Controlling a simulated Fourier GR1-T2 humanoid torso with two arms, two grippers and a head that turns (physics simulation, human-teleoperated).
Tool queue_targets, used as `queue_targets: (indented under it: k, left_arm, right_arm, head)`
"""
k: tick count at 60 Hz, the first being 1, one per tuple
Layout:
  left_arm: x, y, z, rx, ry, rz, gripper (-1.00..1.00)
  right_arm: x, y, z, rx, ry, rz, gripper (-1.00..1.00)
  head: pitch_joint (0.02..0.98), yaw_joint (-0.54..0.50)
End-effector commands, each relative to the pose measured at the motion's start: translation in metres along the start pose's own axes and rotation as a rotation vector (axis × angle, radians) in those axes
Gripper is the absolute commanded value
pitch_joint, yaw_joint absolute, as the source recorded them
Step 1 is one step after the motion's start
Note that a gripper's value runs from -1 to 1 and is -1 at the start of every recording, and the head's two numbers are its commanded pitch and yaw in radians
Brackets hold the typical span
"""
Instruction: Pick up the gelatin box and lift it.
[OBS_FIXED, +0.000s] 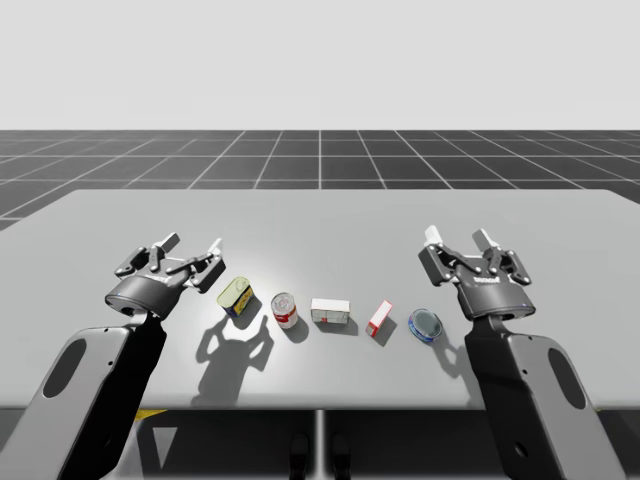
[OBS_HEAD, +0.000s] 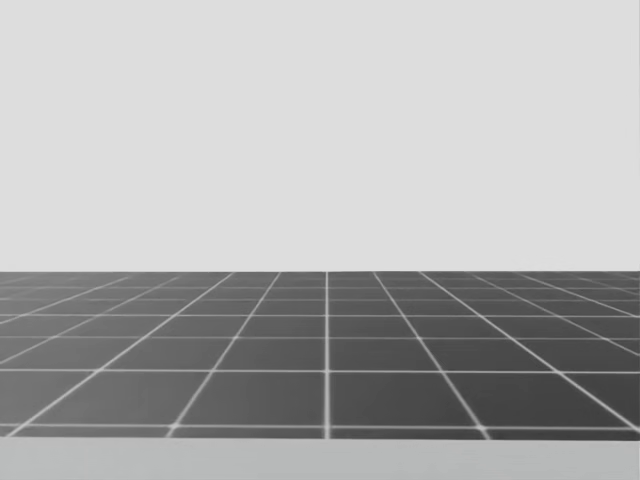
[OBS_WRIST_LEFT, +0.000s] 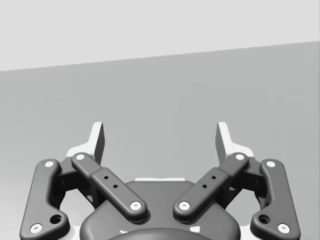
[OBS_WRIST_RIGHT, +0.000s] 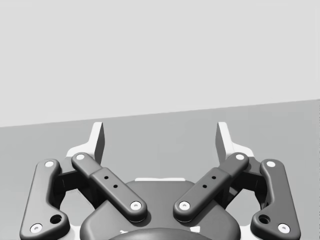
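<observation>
The grey table fills the middle of the high view, and behind it, in the upper part of the frame, lies a dark floor with a grid. My two arms come in from the lower edge, one in the lower left corner and one in the lower right.

My left gripper hangs over the table at centre left, and my right gripper at centre right. In each wrist view the jaws stand wide apart with nothing between them, left gripper and right gripper alike, and there is only bare table ahead of them.

Five things lie in a row between the grippers, a little below the frame's centre. From left to right they are a yellow rectangular can, a red and white round can, a white box, a small red box and a flat blue can.

I judge the small red box to be the gelatin box. It stands right of centre, near my right gripper and just beside the flat blue can.

It is probably light, thin cardboard, stiff enough but easy to crush, and its faces may be smooth. I would take it across its two broad faces, near the middle, with gentle pressure. The neighbouring cans leave little room for the fingers.
</observation>
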Motion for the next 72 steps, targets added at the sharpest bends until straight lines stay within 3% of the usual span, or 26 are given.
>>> queue_targets:
  k: [1, 5, 6, 7, 8, 19, 38, 58, 72]
  left_arm:
    - [0.0001, 0.0002, 0.0, 0.0, 0.0, -0.001, -1.0]
    - [0.0002, 0.0003, 0.0, 0.0, 0.0, 0.0, -1.0]
    - [0.0002, 0.0003, 0.0, 0.0, 0.0, 0.0, -1.0]
    - [0.0002, 0.0004, 0.0001, 0.001, 0.0, 0.0, -1.0]
    - [0.0002, 0.0004, 0.0001, 0.001, 0.0, 0.0, -1.0]
    - [-0.0001, 0.0004, -0.0001, 0.001, 0.003, -0.001, -1.0]
    - [-0.0017, 0.0016, -0.0016, 0.002, 0.016, -0.013, -1.0]
    - [-0.0023, -0.0009, -0.0031, -0.009, 0.019, -0.031, -1.0]
    - [-0.0026, -0.0057, -0.0032, -0.02, 0.019, -0.042, -1.0]
  right_arm:
    - [0.0002, 0.0022, 0.0021, 0.006, -0.021, -0.008, -1.0]
    - [0.0013, 0.0018, 0.0014, 0.041, -0.006, -0.03, -1.0]
    - [0.001, 0.0021, 0.0012, 0.039, -0.005, -0.029, -1.0]
    - [0.0012, 0.0022, -0.0002, 0.031, 0.031, 0.003, -1.0]
    - [0.0013, 0.0018, 0.0, 0.033, 0.033, 0.01, -1.0]
    - [0.0012, 0.001, 0.0002, 0.036, 0.024, -0.003, -1.0]
    - [0.0013, 0.0002, -0.0012, 0.047, 0.046, -0.014, -1.0]
    - [0.0006, 0.0014, -0.0018, 0.063, 0.059, -0.007, -1.0]
    - [0.0016, 0.0029, -0.002, 0.063, 0.069, -0.011, -1.0]
  head:
    - [0.078, 0.01]
    - [0.085, 0.01]
    - [0.087, 0.01]
    - [0.096, 0.01]
    - [0.1, 0.01]
    - [0.212, 0.02]
    - [0.53, -0.01]
    - [0.808, -0.15]
    - [0.896, -0.21]
